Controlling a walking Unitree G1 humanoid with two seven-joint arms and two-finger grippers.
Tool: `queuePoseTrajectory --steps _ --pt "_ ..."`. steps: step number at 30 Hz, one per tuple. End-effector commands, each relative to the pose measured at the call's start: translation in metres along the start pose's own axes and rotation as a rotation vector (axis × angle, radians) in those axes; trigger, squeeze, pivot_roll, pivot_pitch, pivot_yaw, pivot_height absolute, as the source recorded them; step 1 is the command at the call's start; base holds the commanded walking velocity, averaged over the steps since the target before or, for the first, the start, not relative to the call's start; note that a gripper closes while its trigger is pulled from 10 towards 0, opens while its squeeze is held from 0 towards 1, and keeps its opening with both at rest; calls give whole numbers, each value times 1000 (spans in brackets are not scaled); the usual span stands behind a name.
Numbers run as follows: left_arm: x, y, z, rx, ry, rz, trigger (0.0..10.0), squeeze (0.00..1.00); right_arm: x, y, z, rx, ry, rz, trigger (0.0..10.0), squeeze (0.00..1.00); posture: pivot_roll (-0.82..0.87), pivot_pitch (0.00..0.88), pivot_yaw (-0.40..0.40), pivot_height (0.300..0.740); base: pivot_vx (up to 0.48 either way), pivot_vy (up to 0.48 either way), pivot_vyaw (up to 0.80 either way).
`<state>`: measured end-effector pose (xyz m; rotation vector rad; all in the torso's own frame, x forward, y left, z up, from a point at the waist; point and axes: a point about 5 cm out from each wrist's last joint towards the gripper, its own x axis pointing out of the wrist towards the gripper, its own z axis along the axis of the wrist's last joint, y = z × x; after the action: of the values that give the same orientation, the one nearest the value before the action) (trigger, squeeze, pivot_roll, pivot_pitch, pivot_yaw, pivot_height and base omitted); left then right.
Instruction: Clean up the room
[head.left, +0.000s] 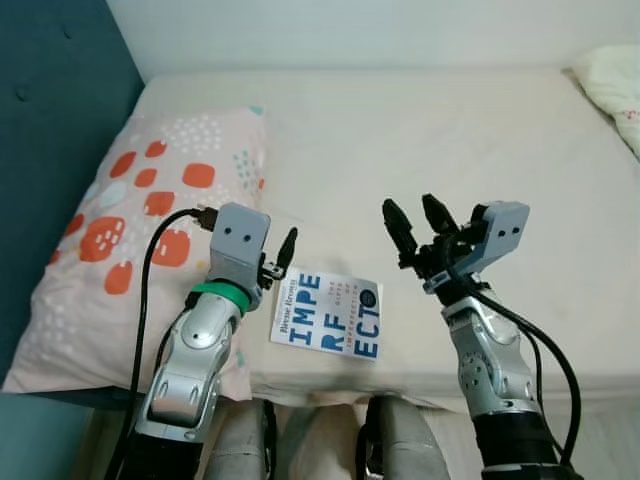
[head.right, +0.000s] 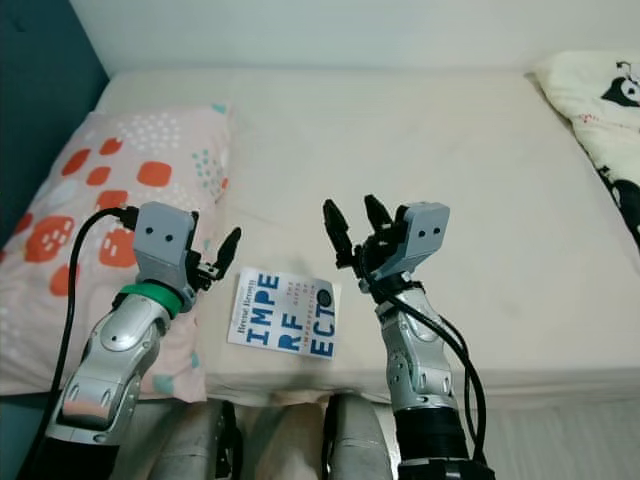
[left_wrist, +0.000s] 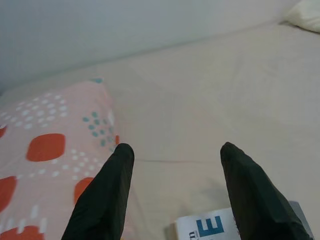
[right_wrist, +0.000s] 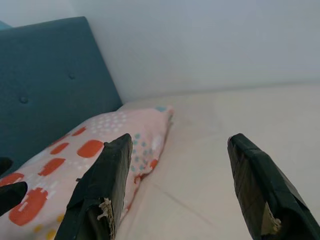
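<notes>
White-and-blue paperback book (head.left: 326, 316) lies flat between both spread-open, empty grippers; left gripper (head.left: 281, 258) nearer, right gripper (head.left: 417, 226) further.

Item: book (head.left: 326, 316), one, paperback, white cover with large blue block lettering and smaller author text along its top edge. Lies flat, cover up, closed, near the front edge of the cream bed (head.left: 420, 140) before me. Its top edge sits just beside the pink pillow (head.left: 130, 230) with orange spots; the cover is slightly skewed to the mattress edge.
</notes>
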<state>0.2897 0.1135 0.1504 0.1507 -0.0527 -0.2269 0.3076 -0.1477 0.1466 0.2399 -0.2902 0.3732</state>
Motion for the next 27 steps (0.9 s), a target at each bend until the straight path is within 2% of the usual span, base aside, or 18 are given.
queuePoseTrajectory --steps 1,11,27 --pt "0 0 -7 -13 23 5 10000 0 -4 -1 -3 -8 27 -8 10000 0 24 36 30 698 0 0 0" --pt "2 -2 -9 -16 26 3 10000 0 -3 -2 -4 -12 42 -17 10000 0 32 31 28 737 0 0 0" --pt "3 -6 -17 -20 56 -23 10000 0 -4 -2 -10 -10 69 -43 10000 0 29 34 27 740 0 0 0"
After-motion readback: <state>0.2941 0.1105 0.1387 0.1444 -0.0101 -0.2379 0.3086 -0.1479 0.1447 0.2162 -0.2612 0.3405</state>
